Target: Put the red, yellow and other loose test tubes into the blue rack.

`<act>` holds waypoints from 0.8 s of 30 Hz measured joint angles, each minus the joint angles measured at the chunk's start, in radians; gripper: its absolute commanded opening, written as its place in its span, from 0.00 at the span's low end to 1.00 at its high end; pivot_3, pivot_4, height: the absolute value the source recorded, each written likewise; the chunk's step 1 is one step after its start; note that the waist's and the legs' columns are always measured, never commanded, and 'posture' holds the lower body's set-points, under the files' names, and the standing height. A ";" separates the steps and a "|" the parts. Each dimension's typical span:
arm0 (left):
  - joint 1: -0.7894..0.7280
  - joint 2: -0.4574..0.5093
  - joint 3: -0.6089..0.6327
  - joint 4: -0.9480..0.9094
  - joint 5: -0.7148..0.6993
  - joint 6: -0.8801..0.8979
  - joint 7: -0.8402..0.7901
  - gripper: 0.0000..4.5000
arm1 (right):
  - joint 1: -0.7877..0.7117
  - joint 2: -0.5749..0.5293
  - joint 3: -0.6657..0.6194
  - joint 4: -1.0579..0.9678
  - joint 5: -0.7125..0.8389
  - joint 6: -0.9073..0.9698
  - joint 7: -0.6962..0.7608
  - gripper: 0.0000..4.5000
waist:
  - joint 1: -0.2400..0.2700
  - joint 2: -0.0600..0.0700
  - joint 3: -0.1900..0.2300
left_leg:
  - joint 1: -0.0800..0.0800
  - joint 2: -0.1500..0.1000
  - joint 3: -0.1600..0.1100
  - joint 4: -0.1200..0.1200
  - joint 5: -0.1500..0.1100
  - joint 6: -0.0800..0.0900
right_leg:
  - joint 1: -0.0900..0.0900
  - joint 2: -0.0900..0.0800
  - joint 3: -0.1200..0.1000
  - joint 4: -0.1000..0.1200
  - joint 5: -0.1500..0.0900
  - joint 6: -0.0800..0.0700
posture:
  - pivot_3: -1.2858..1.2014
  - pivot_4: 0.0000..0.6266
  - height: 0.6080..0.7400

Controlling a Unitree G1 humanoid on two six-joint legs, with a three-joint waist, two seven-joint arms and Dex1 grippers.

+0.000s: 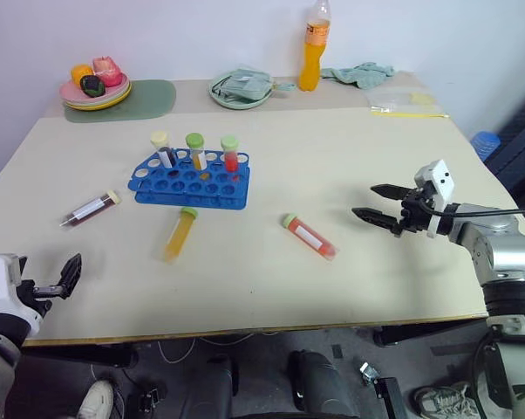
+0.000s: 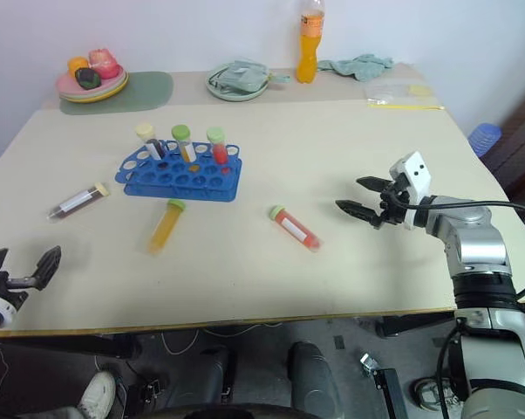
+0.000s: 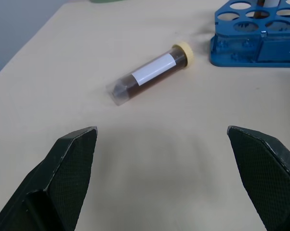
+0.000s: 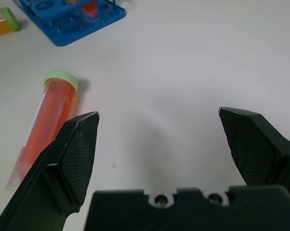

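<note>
The blue rack (image 1: pixel 191 179) stands left of the table's middle with three capped tubes upright in its back row. Three loose test tubes lie flat. The dark maroon one (image 1: pixel 91 209) is left of the rack, the yellow one (image 1: pixel 180 234) just in front of it, and the red one (image 1: pixel 309 236) toward the right. My right gripper (image 1: pixel 364 200) hovers open to the right of the red tube (image 4: pixel 48 115), pointing past it at bare table. At the table's near left corner my left gripper (image 1: pixel 64 279) is open, facing the maroon tube (image 3: pixel 150 72) from a distance.
At the back stand a plate (image 1: pixel 71 98) of toy food on a green mat (image 1: pixel 149 98), a green cloth on a dish (image 1: pixel 242 87), a tall orange bottle (image 1: pixel 311 52), a teal cloth (image 1: pixel 360 73) and a clear bag (image 1: pixel 406 103).
</note>
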 measured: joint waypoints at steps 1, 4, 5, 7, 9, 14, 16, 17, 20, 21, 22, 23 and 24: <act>0.006 -0.008 -0.002 -0.006 0.000 0.000 0.002 1.00 | -0.003 0.000 0.004 0.003 -0.001 0.000 0.000 0.97 | 0.000 0.000 0.000 | 0.000 0.000 0.000 0.000 0.000 0.000 | 0.000 0.000 0.000 0.000 0.000 0.000 | 0.52 0.24 1.00; 0.018 -0.023 -0.004 -0.025 0.000 -0.001 0.008 1.00 | -0.023 0.002 0.024 0.013 -0.008 0.002 0.000 0.97 | 0.000 0.000 0.000 | 0.000 0.000 0.000 0.000 0.000 0.000 | 0.000 0.000 0.000 0.000 0.000 0.000 | 0.52 0.24 1.00; 0.018 -0.024 -0.007 -0.027 0.000 -0.002 0.011 1.00 | -0.035 0.003 0.029 0.019 -0.013 0.002 -0.001 0.97 | 0.000 0.000 0.000 | 0.000 0.000 0.000 0.000 0.000 0.000 | 0.000 0.000 0.000 0.000 0.000 0.000 | 0.52 0.24 1.00; 0.013 -0.024 -0.013 -0.027 0.001 -0.003 0.016 1.00 | -0.059 0.004 0.033 0.035 -0.021 0.001 -0.003 0.97 | 0.001 0.000 0.000 | 0.000 0.000 0.000 0.000 0.000 0.000 | 0.000 0.000 0.000 0.000 0.000 0.000 | 0.52 0.24 1.00; 0.007 -0.024 -0.018 -0.027 0.001 -0.004 0.020 1.00 | -0.073 0.004 0.035 0.038 -0.023 0.002 -0.006 0.97 | 0.004 0.000 0.000 | 0.000 0.000 0.000 0.000 0.000 0.000 | 0.000 0.000 0.000 0.000 0.000 0.000 | 0.52 0.24 1.00; -0.024 -0.024 -0.052 -0.027 0.001 -0.007 0.022 1.00 | -0.075 0.004 0.038 0.032 -0.040 0.033 -0.041 0.97 | 0.004 0.000 0.000 | 0.000 0.000 0.000 0.000 0.000 0.000 | 0.000 0.000 0.000 0.000 0.000 0.000 | 0.52 0.24 1.00; -0.045 -0.024 -0.090 -0.028 -0.003 -0.007 0.019 1.00 | -0.071 0.003 0.038 0.002 -0.039 0.067 -0.054 0.97 | 0.003 0.000 0.000 | 0.000 0.000 0.000 0.000 0.000 0.000 | 0.000 0.000 0.000 0.000 0.000 0.000 | 0.52 0.24 1.00; -0.067 -0.023 -0.111 -0.028 -0.013 -0.005 0.017 1.00 | -0.067 0.000 0.038 -0.031 -0.038 0.095 -0.059 0.97 | 0.004 0.000 0.000 | 0.000 0.000 0.000 0.000 0.000 0.000 | 0.000 0.000 0.000 0.000 0.000 0.000 | 0.52 0.24 1.00; -0.128 0.000 -0.198 -0.036 -0.034 -0.005 -0.022 1.00 | -0.059 -0.001 0.038 -0.157 -0.021 0.196 -0.091 0.97 | 0.004 0.000 0.000 | 0.000 0.000 0.000 0.000 0.000 0.000 | 0.000 0.000 0.000 0.000 0.000 0.001 | 0.52 0.24 1.00; -0.147 0.016 -0.237 -0.036 -0.034 -0.005 -0.041 1.00 | -0.058 -0.001 0.042 -0.196 -0.020 0.237 -0.107 0.97 | 0.004 0.000 0.000 | 0.000 0.000 0.000 0.000 0.000 0.000 | 0.000 0.000 0.000 0.000 0.000 0.001 | 0.52 0.24 1.00; -0.163 0.034 -0.280 -0.038 -0.034 -0.005 -0.062 1.00 | -0.058 -0.002 0.052 -0.237 -0.021 0.280 -0.125 0.97 | 0.004 0.000 0.000 | 0.000 0.000 0.000 0.000 0.000 0.000 | 0.000 0.000 0.000 0.000 0.000 0.001 | 0.52 0.24 1.00; -0.176 0.047 -0.317 -0.042 -0.035 -0.004 -0.082 1.00 | -0.056 -0.004 0.067 -0.278 -0.021 0.320 -0.136 0.97 | 0.004 0.000 0.000 | 0.000 0.000 0.000 0.000 0.000 0.000 | 0.000 0.000 0.000 0.000 0.000 0.001 | 0.52 0.24 1.00; -0.189 0.058 -0.351 -0.046 -0.038 -0.003 -0.100 1.00 | -0.055 -0.008 0.085 -0.319 -0.020 0.364 -0.142 0.97 | 0.004 0.000 0.000 | 0.000 0.000 0.000 0.000 0.000 0.000 | 0.000 0.000 0.000 0.000 0.000 0.001 | 0.52 0.24 1.00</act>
